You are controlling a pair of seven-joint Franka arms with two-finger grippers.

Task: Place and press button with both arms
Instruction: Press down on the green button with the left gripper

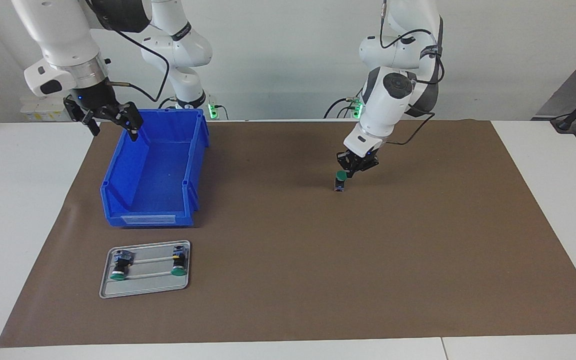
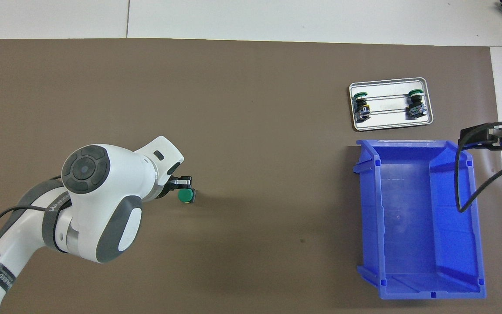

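Upright, button (image 1: 340,181) on mat, long axis vertical, green cap up; left gripper (image 1: 352,171) closed beside cap; right gripper (image 1: 113,122) open.

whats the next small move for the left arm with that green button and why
Probably a short push straight down. The left gripper, shut, sits at the green cap of the button, which stands upright on the brown mat; whether they touch I cannot tell. The right gripper waits open over the blue bin's rim.
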